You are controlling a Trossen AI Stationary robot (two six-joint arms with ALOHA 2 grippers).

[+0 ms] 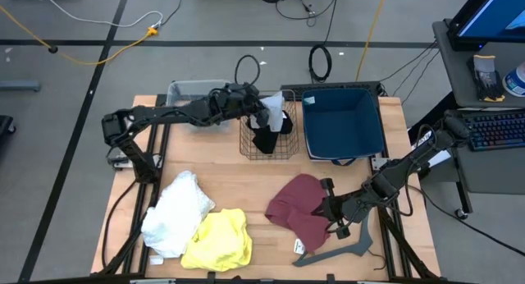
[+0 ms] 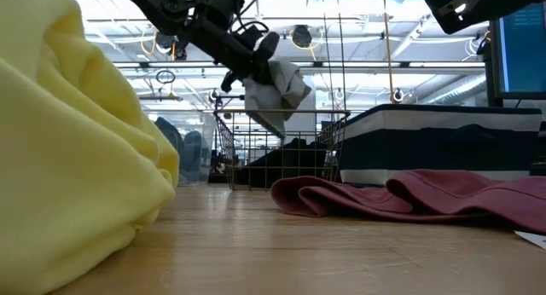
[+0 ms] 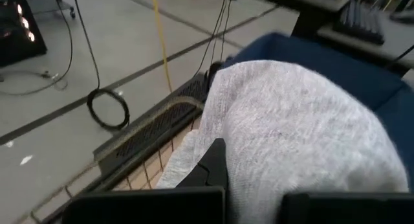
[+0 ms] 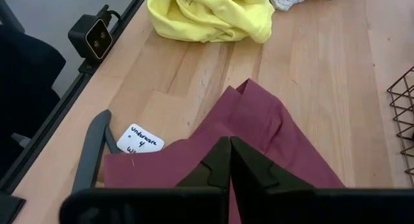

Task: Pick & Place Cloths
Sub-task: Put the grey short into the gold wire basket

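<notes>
My left gripper (image 2: 254,58) is above the wire basket (image 1: 267,136) at the table's far side, shut on a pale grey-white cloth (image 2: 275,92). A black cloth (image 1: 266,141) lies in the basket. My right gripper (image 4: 229,146) is shut and is over the right part of the maroon cloth (image 1: 295,203), which lies spread on the table. No finger shows on this cloth in the low view. A white cloth (image 1: 175,210) and a yellow cloth (image 1: 218,240) lie bunched at the near left. My left gripper holds the pale cloth by a bunched upper part (image 2: 260,66), coming slanting down from the table's left. The cloth is lifted clear and hangs below the fingers over the basket. In the wrist view its fabric (image 3: 291,127) drapes over the fingers and hides the pinch.
A dark blue bin (image 1: 344,124) is to the right of the basket and a grey bin (image 1: 190,91) to its left. A dark grey hanger (image 1: 338,251) and a white label card (image 4: 140,140) lie by the near edge, beside the maroon cloth. Bare wood shows mid-table.
</notes>
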